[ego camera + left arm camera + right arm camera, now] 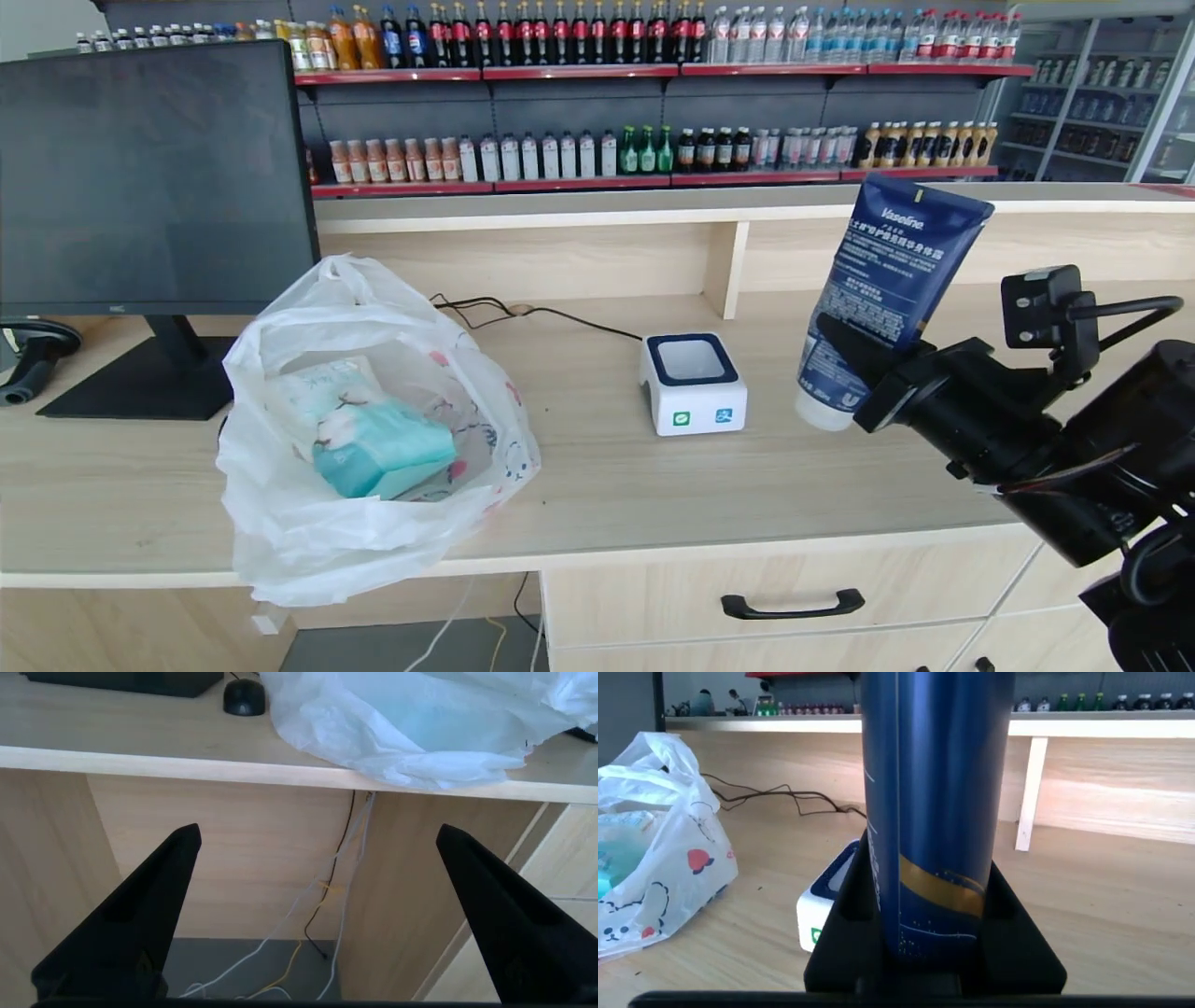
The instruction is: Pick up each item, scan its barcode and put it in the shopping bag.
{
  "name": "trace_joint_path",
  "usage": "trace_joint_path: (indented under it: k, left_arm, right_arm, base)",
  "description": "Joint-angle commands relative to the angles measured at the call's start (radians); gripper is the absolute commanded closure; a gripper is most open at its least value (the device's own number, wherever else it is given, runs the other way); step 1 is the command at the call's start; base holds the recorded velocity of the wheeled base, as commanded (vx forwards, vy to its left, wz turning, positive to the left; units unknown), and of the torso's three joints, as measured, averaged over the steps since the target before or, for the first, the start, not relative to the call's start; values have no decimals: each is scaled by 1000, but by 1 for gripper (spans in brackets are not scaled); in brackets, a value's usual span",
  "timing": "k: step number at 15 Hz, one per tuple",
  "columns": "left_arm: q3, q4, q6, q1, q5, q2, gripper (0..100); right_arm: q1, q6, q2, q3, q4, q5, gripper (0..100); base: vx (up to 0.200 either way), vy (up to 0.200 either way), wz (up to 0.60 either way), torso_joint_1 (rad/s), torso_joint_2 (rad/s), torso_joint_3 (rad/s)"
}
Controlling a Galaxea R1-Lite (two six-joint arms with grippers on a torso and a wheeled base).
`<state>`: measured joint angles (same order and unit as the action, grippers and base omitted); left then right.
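Lotion tube (882,299): dark blue squeeze tube, white print, white cap pointing down. It's tilted and up in the air over the right end of the counter (653,485), just right of the scanner (693,385).
Right gripper (873,359): clamped tight on the tube's lower half.
Left gripper (318,833): fingers spread wide, nothing in them, held level in front of the counter, pointing toward it.
Shopping bag (280,523): white plastic, mouth open, front-left of the counter, slumping over the front edge, teal pack (383,448) inside.
Scanner: little white box, dark-rimmed window on top, mid-counter.
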<state>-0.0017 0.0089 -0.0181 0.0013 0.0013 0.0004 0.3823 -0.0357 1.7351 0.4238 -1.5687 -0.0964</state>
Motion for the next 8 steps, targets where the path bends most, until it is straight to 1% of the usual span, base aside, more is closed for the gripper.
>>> trace_joint_path:
  k: [1,2,3,8]
  left_arm:
    - [0,0,0,0,0,1,0]
    - [0,0,0,0,0,1,0]
    - [0,0,0,0,0,1,0]
    - [0,2,0,0,0,1,0]
  right_arm:
    - [18,0,0,0,-2,-2,100]
    - [18,0,0,0,-2,-2,100]
    - [44,2,-2,0,-2,-2,100]
    - [53,13,0,-5,-2,-2,100]
  base:
    - [0,200,0,2,2,2]
    - [0,200,0,-2,7,2]
    - [0,0,0,0,0,0]
    - [0,0,0,0,0,0]
